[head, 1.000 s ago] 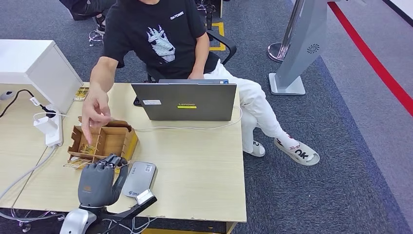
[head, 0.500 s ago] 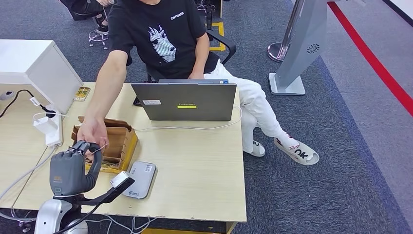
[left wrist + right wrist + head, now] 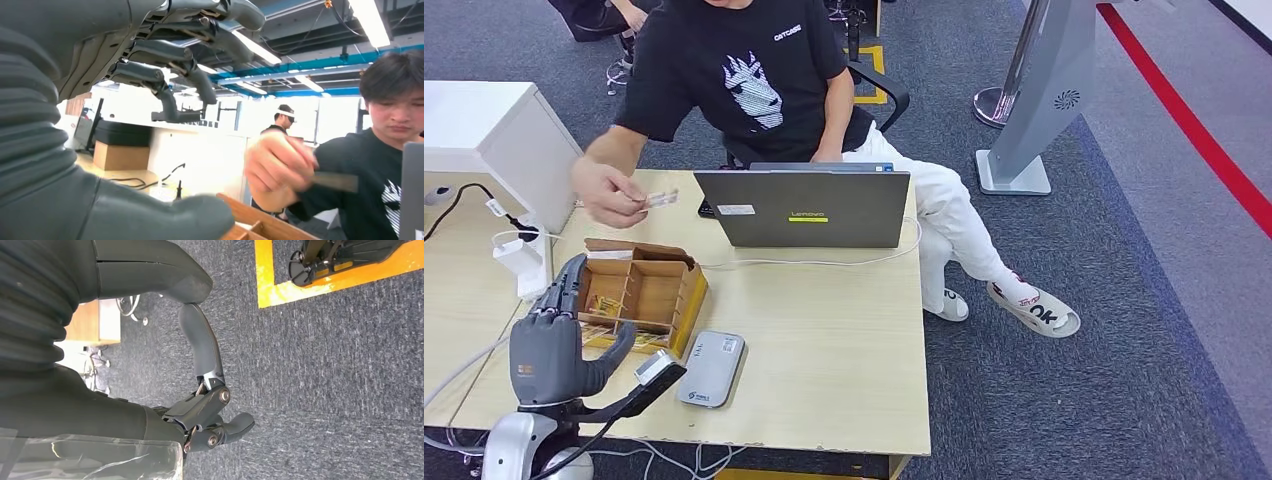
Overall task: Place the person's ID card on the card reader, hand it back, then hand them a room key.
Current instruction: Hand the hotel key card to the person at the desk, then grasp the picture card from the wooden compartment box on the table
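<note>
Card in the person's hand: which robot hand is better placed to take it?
Left, probably. The left hand is raised over the desk by the wooden organizer, fingers apart, empty, below the card. The right hand hangs over carpet.

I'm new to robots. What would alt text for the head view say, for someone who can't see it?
A seated person's hand holds a small card above a wooden desk, while the robot's left hand, holding nothing, hovers beside a wooden compartment box. A grey card reader lies near the box, and an open laptop stands before the person.
</note>
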`<state>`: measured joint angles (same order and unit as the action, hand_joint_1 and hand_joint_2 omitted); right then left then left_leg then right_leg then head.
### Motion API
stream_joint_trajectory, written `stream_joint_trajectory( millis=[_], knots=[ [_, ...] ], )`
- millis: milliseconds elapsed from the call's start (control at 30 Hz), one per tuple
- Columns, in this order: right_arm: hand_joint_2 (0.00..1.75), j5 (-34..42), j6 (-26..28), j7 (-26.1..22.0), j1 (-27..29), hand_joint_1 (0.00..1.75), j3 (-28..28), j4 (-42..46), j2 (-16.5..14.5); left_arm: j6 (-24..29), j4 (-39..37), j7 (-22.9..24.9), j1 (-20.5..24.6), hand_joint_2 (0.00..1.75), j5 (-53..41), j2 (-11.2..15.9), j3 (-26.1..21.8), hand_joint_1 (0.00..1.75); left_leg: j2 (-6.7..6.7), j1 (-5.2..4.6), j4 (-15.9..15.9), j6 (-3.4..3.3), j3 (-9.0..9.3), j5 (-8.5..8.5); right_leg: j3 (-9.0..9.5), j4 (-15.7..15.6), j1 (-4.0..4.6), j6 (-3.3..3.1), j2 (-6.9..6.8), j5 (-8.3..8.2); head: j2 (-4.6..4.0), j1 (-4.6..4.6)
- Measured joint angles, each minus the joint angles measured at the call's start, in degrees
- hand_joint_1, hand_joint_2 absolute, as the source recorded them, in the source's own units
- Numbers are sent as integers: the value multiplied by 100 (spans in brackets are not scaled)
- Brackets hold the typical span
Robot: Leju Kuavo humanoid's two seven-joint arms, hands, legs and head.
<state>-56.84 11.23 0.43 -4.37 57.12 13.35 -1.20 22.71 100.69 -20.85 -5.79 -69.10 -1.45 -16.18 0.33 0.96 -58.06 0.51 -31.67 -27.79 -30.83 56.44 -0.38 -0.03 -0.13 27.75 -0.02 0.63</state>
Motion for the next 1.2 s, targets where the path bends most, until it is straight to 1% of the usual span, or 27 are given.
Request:
stream_joint_trajectory(
  millis=[100, 167, 233, 400, 533, 767, 1200],
  knots=[
    [175, -4, -1, 0, -1, 0, 25, 0, 0, -78, 0, -41, -25, 175, 9, -37, -3, 0, 0, 0, 0, 0, 0, 0, 0, 0, 0, 0, 0, 0, 0, 0],
    [175, -12, 2, -1, -4, 0, 48, 0, 0, -264, -1, -58, -81, 175, -34, -37, 8, 0, 2, 0, 0, 0, 1, 0, -1, 0, 0, 0, 1, 0, 1, 0],
    [175, -24, 9, -4, -6, 0, 93, 0, 0, -439, -13, 52, -197, 175, -241, 20, 65, 0, 3, 1, 1, 0, 1, -1, -4, 0, 0, -1, 4, 0, 2, 0],
    [175, -105, 15, -23, -14, 0, 215, 0, 0, -399, -274, 741, -450, 175, -1067, 412, 356, 0, 2, 3, 2, 0, -2, -1, -7, 0, 0, -1, 3, 1, 0, 0],
    [175, -167, 13, -28, -24, 0, 283, 0, 0, -321, -557, 1010, -481, 175, -1354, 646, 443, 0, 2, 4, 2, 1, -2, 0, -7, 0, 1, -1, 3, 1, 1, 0],
    [175, -297, -10, -70, -30, 0, 310, 0, 0, 97, -1020, 999, -369, 175, -1414, 864, 446, 0, 1, 2, 1, 2, -2, 2, -5, 0, 0, -1, 2, 0, 1, 0],
    [175, -458, -90, -124, -41, 0, 311, 0, 0, 346, -1740, 908, 47, 175, -1392, 1039, 356, 0, 0, 3, 1, 2, -2, 2, -5, 1, 0, -1, 1, 0, 1, 0]
  ],
)
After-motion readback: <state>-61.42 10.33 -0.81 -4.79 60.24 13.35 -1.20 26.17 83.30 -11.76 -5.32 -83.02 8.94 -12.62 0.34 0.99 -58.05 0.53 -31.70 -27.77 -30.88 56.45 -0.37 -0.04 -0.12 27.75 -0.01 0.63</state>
